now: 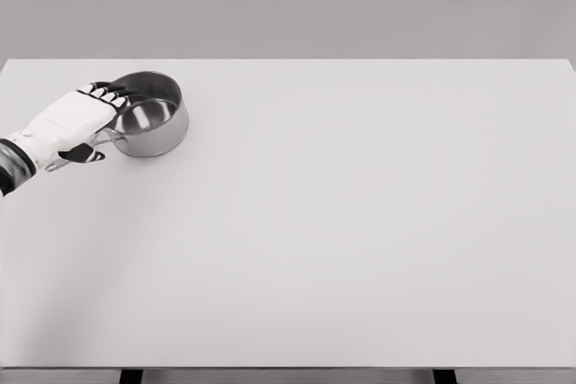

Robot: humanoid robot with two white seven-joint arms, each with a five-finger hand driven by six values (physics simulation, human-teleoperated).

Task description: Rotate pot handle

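Reaching in from the lower left edge of the head view, the left arm (13,161) is seen first, its dark-banded wrist nearest the camera and the white back of the left hand (70,123) angled up and to the right. Just below the palm, the thumb (83,154) is shown with its black pad stretched out toward the right, lying low over the table (342,249). At the far end of the hand, the fingers (106,91) are curled beside the near-left rim of the pot (153,116), their black tips seen against the metal edge. The grip is read as closed on the pot's handle, though the exact contact under the knuckles is hidden by the hand itself. Immediately right of the fingers, the pot is found standing upright on the table, its shiny steel wall turned toward the camera and its open mouth showing a darker inside. A thin piece of metal, perhaps the base of the handle (112,136), is glimpsed between thumb and pot wall; most of it is covered by the palm, so its direction cannot be told. Beyond the hand and pot, the far edge of the table is met by a plain grey backdrop (360,6).
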